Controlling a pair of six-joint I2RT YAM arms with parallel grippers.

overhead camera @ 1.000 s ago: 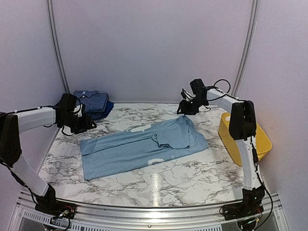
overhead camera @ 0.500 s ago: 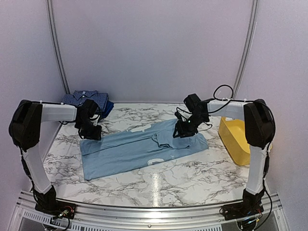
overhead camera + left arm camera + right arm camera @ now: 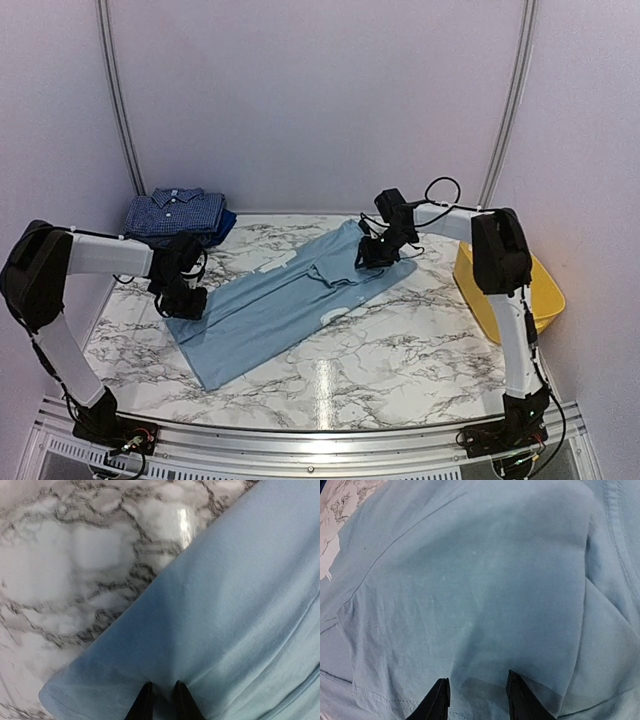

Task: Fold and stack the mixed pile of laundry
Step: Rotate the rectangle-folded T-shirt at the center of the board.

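At mid-frame the T-shirt (image 3: 290, 300) is laid out for folding — lower-left end pinched by the left gripper (image 3: 163, 692), upper-right end under the right gripper (image 3: 478, 685), jaws parted, hold unclear; an even lift is needed next.

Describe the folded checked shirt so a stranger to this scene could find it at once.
Go to the far left corner of the marble table. A small folded stack sits there, the checked shirt on top. Its fine navy check sets it apart from the solid dark-blue piece beneath and the light-blue T-shirt spread mid-table.
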